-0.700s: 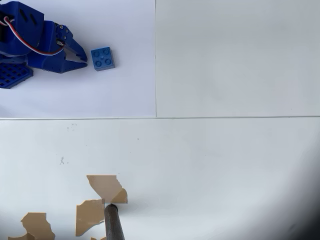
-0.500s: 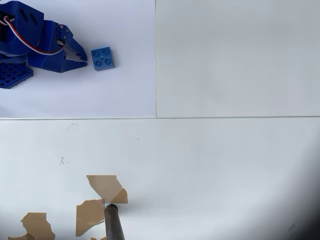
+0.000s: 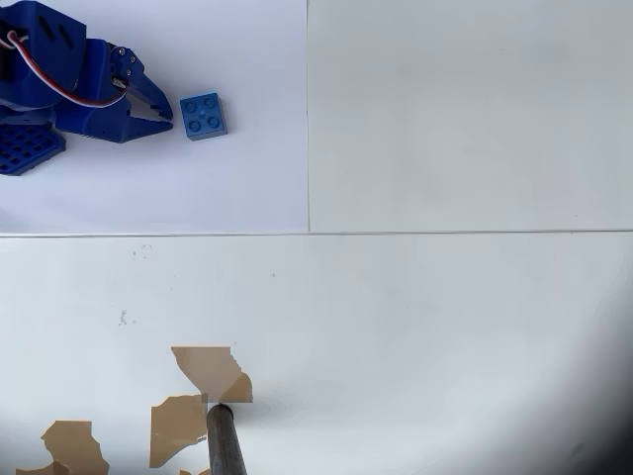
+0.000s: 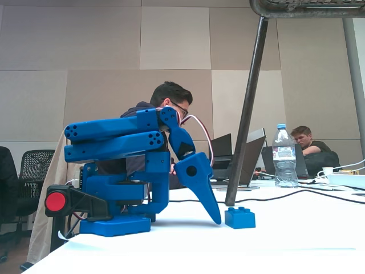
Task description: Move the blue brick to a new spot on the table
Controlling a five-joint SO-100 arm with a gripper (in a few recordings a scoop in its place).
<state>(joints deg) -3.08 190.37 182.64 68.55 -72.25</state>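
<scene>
Lining up on the brick

We see the gripper (image 3: 163, 111) fingers clenched, empty, beside the blue brick (image 3: 203, 115) near the desk (image 3: 445, 327) corner; light, rigid, slick: pinch its flat sides.

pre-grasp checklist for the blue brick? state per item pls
1. Blue brick flat on the table, studs up: ok.
2. Gripper beside the brick, tips aimed at it in the overhead view: ok.
3. Gap between tips and brick, no contact in the fixed view: ok.
4. Jaws wide enough to straddle the brick: not ok, they look shut.
5. Tip height relative to the table: near the surface; touching or not, cannot tell.
6. Dark pole away from the brick: ok.
</scene>
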